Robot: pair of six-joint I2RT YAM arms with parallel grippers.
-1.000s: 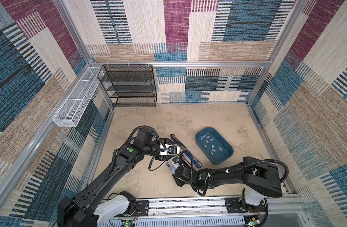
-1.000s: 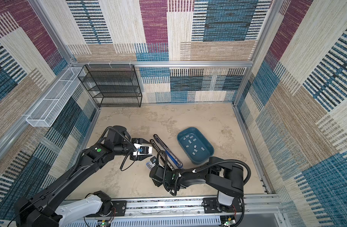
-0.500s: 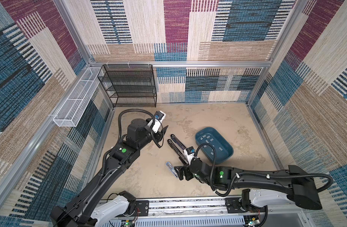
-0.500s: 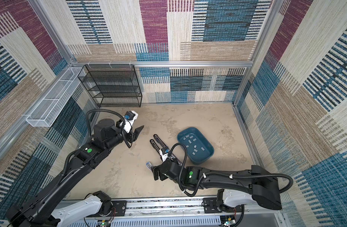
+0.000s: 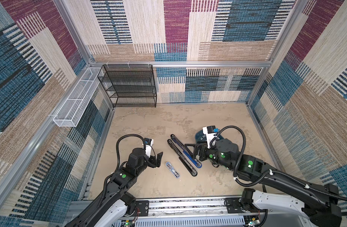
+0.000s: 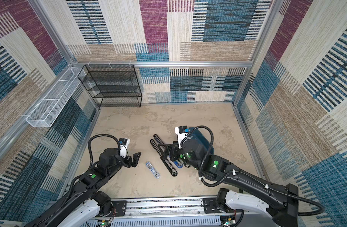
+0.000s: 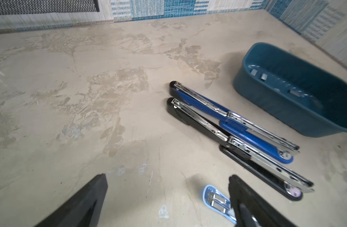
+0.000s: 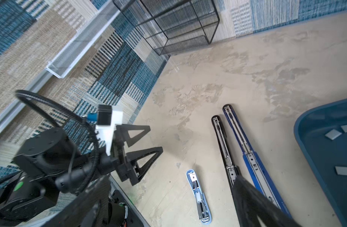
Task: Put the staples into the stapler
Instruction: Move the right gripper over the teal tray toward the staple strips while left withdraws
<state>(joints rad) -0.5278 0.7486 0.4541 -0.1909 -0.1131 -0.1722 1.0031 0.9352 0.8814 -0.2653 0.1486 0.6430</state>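
On the desk (image 5: 149,121), near its middle, a black stapler (image 7: 217,135) and a blue stapler (image 7: 214,107) are laid side by side, both swung fully open and flat, metal channels facing up. A small light-blue stapler (image 5: 172,170) is laid just beside the black one, on the side toward the left arm, also opened flat.

The staples (image 8: 333,134) are seen as loose grey strips scattered on the floor of a teal plastic tub (image 7: 286,110), which is set just beyond the blue stapler, on the right arm's side.

The left hand (image 5: 157,160) is held over bare desk near the light-blue stapler, its jaws spread wide apart, nothing gripped. The right hand (image 5: 190,151) is held between the tub and the two long staplers, overlapping them in both top views; its jaws are also spread apart and nothing is gripped. Neither hand touches the staplers.

A black wire shelf (image 5: 129,86) is stood against the back wall, and a white wire basket (image 5: 76,104) is fixed to the left wall.
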